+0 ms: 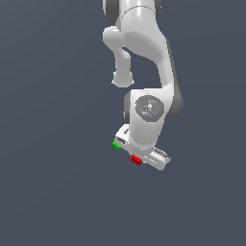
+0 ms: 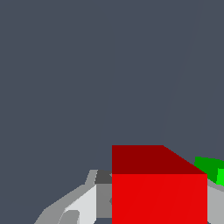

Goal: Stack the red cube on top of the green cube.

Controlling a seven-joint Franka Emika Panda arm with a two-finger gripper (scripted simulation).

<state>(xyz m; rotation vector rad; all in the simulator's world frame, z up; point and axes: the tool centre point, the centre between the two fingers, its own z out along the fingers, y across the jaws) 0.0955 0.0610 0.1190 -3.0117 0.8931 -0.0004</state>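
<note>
The red cube [image 2: 159, 199] fills the gap between my two fingers in the wrist view, its sides flush against the pads. My gripper [image 2: 159, 210] is shut on it. In the exterior view the red cube [image 1: 136, 160] shows just under the white hand, at my gripper [image 1: 139, 156]. The green cube [image 1: 116, 145] sits a short way off toward the exterior view's left, by the end of the hand. In the wrist view only part of the green cube [image 2: 209, 168] shows, behind the red cube's far corner. I cannot tell whether the red cube is off the floor.
A plain dark grey floor [image 1: 53, 182] stretches all around. The white arm [image 1: 144, 43] rises above the hand in the exterior view and hides the fingers there.
</note>
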